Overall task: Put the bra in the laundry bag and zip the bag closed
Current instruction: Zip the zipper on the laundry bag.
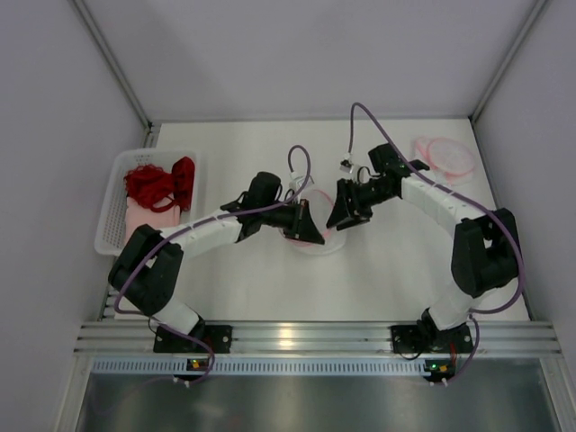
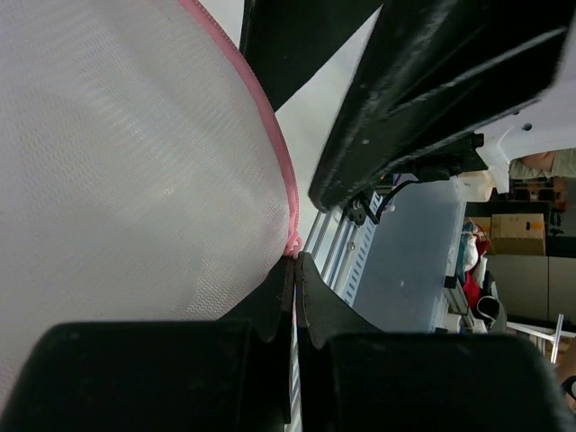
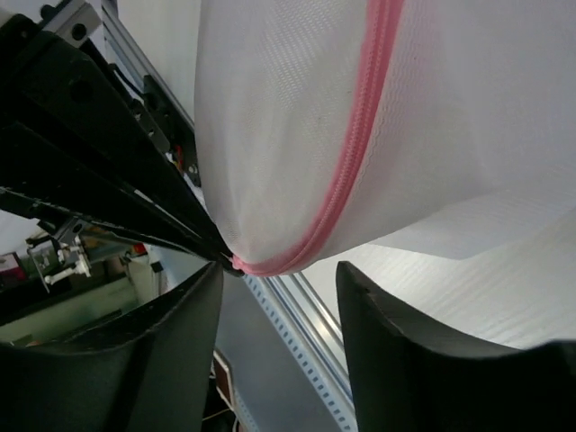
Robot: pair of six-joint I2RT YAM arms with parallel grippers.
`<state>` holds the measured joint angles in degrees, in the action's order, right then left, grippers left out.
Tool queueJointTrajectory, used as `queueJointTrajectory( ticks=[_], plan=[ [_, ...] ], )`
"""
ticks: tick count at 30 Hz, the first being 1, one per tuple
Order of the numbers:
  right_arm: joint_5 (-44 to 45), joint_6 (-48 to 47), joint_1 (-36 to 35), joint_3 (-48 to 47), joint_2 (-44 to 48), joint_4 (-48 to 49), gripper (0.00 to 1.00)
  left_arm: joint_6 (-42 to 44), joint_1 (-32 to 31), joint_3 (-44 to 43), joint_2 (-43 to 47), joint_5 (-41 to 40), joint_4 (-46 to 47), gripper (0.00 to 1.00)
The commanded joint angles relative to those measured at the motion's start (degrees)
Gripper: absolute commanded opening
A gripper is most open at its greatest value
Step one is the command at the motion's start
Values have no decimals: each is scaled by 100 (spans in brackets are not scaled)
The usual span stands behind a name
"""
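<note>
Pinching the pink zipper edge of the mesh laundry bag (image 2: 135, 162), the left end effector (image 2: 295, 265) is clamping it with fingers pressed almost together at the counter's (image 1: 405, 270) centre. The right end effector (image 3: 279, 297) is half open and closing at the bag's 2 o'clock, gripping nothing. A red bra (image 1: 162, 184) is lying in the basket (image 1: 108, 207) at 9 o'clock. From above, both arms are hiding most of the bag, and its contents are hard to make out.
</note>
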<state>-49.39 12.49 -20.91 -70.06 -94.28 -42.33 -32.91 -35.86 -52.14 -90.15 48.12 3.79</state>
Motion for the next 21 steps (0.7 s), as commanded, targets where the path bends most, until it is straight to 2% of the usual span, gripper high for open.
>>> queueJointTrajectory(
  ticks=[1, 3, 4, 7, 14, 21],
  plan=[
    [-10, 113, -80, -261, -187, 190, 51, -32, -9, -139, 32, 31, 429, 0],
    [17, 122, -80, -420, -327, 198, 33, 21, -9, -25, 120, 57, 421, 0],
    [25, 139, -80, -464, -389, 207, 17, 56, -18, 19, 155, 66, 360, 0],
    [69, 131, -63, -587, -416, 199, 0, 372, 0, 177, 322, 66, -96, 0],
    [105, -36, 209, -693, -451, 172, 0, 1207, 333, 590, 954, 101, -1186, 0],
    [149, -449, 535, -1158, -820, -30, 0, 1585, 553, 837, 1228, 101, -1531, 0]
  ],
)
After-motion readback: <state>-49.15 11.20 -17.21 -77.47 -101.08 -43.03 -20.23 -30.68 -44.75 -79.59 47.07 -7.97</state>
